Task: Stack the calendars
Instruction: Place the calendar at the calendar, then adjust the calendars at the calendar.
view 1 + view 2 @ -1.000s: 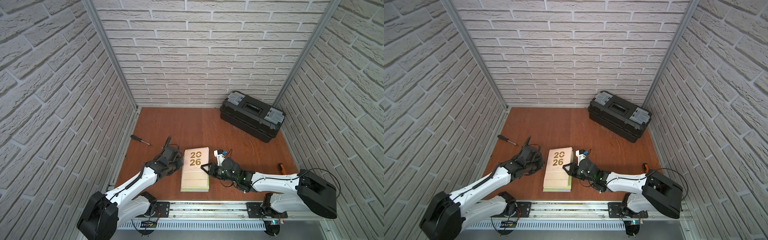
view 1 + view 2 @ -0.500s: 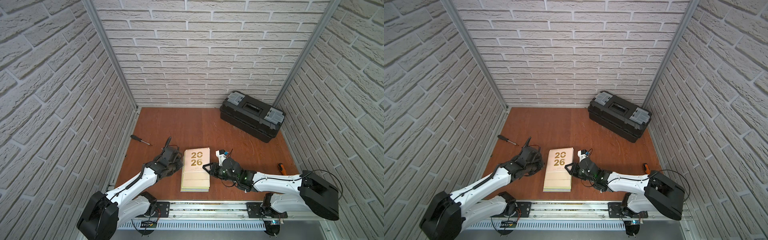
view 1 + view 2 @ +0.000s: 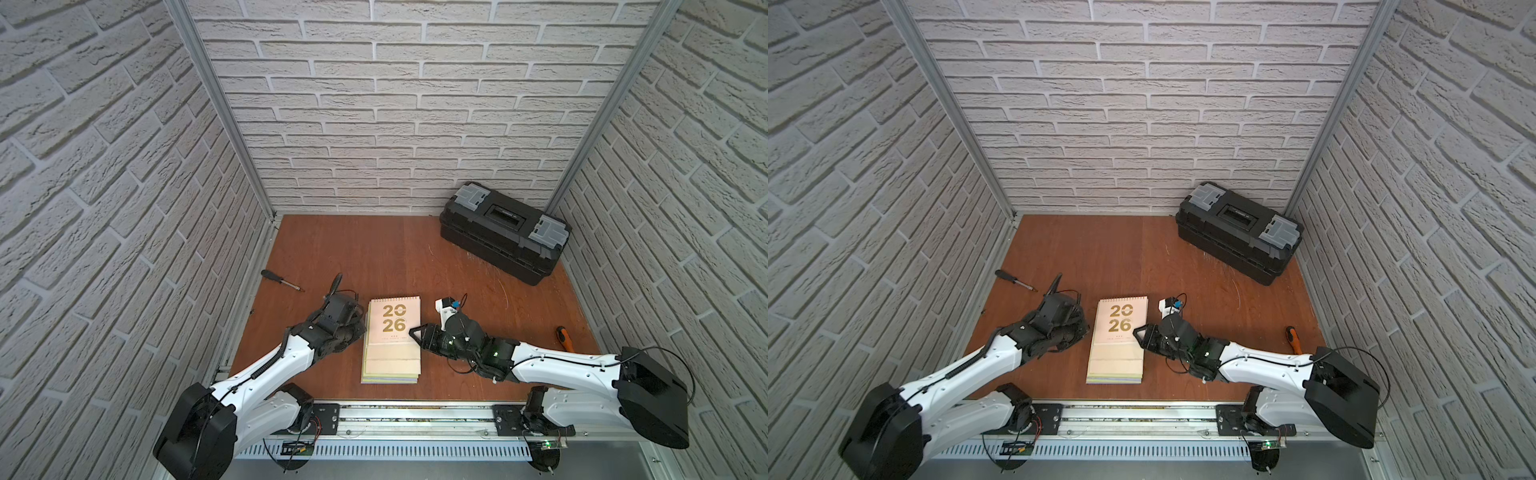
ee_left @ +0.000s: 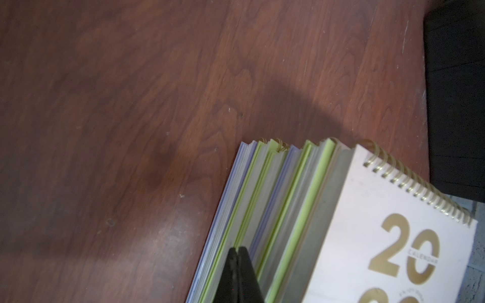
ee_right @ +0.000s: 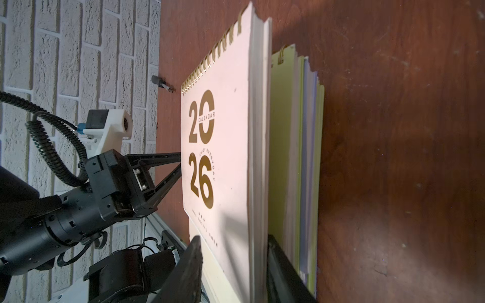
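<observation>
The calendars (image 3: pixel 392 345) sit in one pile on the desk (image 3: pixel 374 257), well in front of the toolbox (image 3: pixel 503 232), to its left. Light, stiff, probably slick-covered: grip a long edge, clear of the spiral. Left tool (image 4: pixel 238 251), shut and empty, meets the side away from the toolbox. Right tool (image 3: pixel 412 332), toolbox side, brackets the cream top calendar (image 3: pixel 395 322), jaws wider than a second ago, apparently releasing.

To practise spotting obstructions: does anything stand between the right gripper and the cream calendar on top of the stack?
Nothing visible does. The right gripper sits open at the edge of the cream calendar, a finger on either side of that edge, and no other object lies between them.
</observation>
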